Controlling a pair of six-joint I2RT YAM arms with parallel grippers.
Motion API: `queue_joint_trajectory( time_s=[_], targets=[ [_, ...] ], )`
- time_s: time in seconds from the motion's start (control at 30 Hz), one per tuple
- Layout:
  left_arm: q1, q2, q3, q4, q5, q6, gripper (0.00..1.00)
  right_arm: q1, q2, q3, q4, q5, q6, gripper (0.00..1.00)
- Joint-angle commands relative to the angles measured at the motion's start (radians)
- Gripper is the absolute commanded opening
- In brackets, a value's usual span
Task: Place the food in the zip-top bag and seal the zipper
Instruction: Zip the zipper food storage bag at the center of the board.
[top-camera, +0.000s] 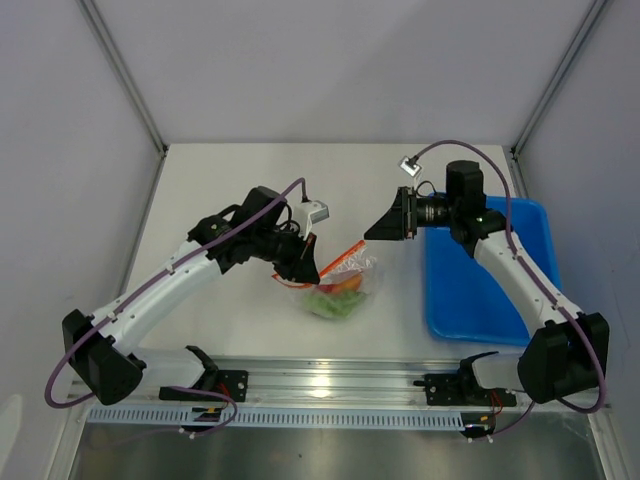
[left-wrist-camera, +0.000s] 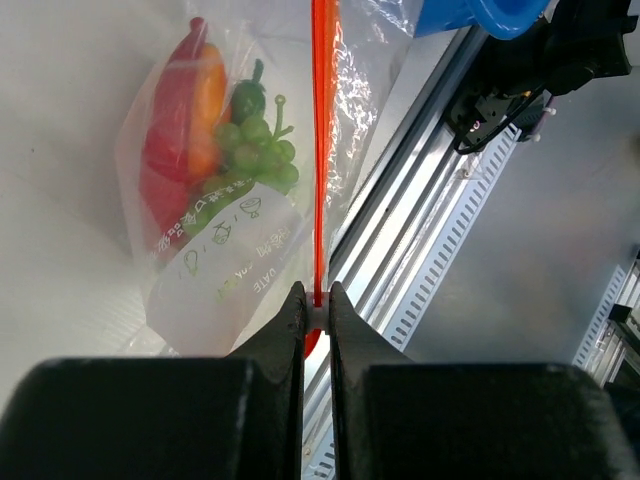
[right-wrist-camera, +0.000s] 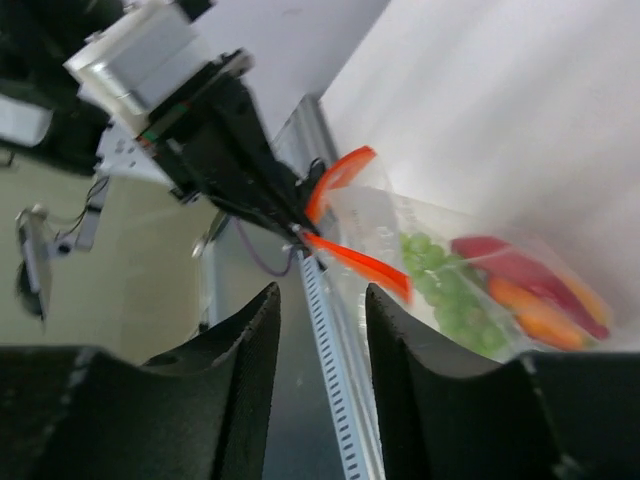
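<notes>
A white table is shown whole only in the top view, with a blue tray at its right and a metal rail along its near edge. The zip-top bag is placed between the two arms, left of the tray and just beyond the rail.

From above, the left gripper is seen at the bag's left part, and the right gripper near the bag's upper right but apart from it.

In the left wrist view, the jaws of the left gripper are pressed together partway along the zipper, which is drawn as a single straight line. In the right wrist view, two orange-red stretches of the zipper are seen parting near that pinch; whether the mouth is sealed cannot be told. The right gripper is spread there, with nothing between its jaws.

The food, blurred from above, is made out inside the bag in the left wrist view: green grapes, a red piece, an orange piece and a dark green piece.
</notes>
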Motion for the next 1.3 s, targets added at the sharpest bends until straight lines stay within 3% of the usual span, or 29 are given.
queue_joint_trajectory(
  time_s=[0.0,0.23,0.47,0.63,0.87,1.27],
  targets=[
    [0.008,-0.027,0.038,0.012,0.041,0.029,0.00,0.042,0.067,0.052,-0.039,-0.123,-0.053,0.43],
    [0.008,-0.018,0.044,0.007,0.055,0.035,0.00,0.128,0.167,0.133,-0.111,-0.132,-0.146,0.45],
    [0.008,-0.030,0.035,-0.001,0.067,0.041,0.01,0.116,0.169,0.153,-0.101,-0.011,-0.160,0.60],
    [0.008,-0.029,0.037,-0.010,0.067,0.050,0.00,0.090,0.161,0.166,-0.093,0.006,-0.154,0.65],
    [0.008,-0.006,0.067,-0.025,0.078,0.064,0.01,0.087,0.253,0.305,-0.346,0.041,-0.374,0.65],
    [0.008,0.039,0.127,-0.050,0.086,0.082,0.01,0.159,0.323,0.305,-0.332,-0.196,-0.396,0.57]
  ],
)
